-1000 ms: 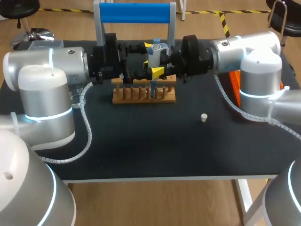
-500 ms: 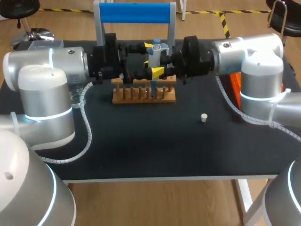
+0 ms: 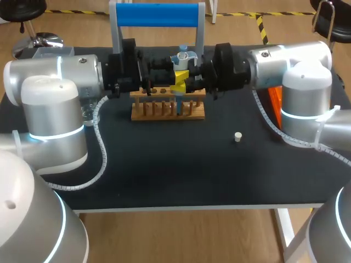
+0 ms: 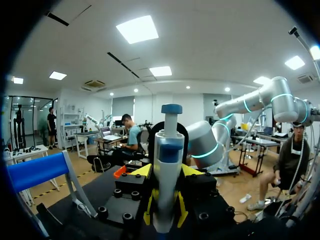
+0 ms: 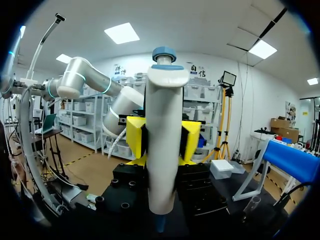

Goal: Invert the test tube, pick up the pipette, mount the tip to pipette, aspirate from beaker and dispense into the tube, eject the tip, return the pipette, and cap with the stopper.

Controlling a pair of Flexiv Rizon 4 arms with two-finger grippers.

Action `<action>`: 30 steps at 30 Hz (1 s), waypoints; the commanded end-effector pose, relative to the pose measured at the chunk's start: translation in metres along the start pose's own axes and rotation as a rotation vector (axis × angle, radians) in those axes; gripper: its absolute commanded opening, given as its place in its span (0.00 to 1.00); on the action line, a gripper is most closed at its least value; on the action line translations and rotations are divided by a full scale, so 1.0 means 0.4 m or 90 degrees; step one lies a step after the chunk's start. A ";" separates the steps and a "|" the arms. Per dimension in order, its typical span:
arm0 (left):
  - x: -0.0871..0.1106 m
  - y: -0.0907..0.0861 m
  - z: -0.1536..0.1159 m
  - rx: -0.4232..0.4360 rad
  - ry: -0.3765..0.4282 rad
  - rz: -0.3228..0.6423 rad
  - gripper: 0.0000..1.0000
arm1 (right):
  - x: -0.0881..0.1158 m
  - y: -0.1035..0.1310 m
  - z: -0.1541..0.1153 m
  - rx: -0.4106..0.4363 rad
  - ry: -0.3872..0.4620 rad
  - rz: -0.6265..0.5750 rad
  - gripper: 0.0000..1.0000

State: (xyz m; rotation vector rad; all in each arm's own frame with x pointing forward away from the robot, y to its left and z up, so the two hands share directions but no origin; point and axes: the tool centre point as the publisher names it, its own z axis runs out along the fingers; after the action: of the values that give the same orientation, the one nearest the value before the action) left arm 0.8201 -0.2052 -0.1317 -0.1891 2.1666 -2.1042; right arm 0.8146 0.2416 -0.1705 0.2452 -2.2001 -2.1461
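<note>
we find the pipette (image 5: 161, 150) held upright directly above the wooden rack (image 3: 167, 111). its body is pale grey-white, with a blue plunger knob on top and a slim blue lower end pointing down at the rack's right half; we cannot tell whether it touches the rack. the stopper (image 3: 237, 137), small and white, stands to the rack's right and forward of it, well apart.

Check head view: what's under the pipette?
The wooden test tube rack sits below the pipette, whose blue lower end reaches down over it. What stands in the holes there is covered.
</note>
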 end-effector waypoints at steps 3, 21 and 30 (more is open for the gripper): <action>0.001 0.001 0.001 0.001 -0.004 0.000 0.00 | 0.008 0.002 0.000 0.001 -0.001 0.001 0.00; 0.001 0.001 0.001 0.001 -0.004 0.000 0.00 | 0.014 -0.046 -0.101 0.032 0.007 0.030 1.00; 0.001 0.001 0.001 0.001 -0.004 0.000 0.00 | -0.006 -0.083 -0.245 0.049 -0.062 0.056 1.00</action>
State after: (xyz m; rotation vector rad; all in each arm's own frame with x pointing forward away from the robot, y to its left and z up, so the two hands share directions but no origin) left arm 0.8207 -0.2048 -0.1324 -0.1914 2.1645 -2.1045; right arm 0.8415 0.1650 -0.2041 0.0779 -2.2743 -2.0650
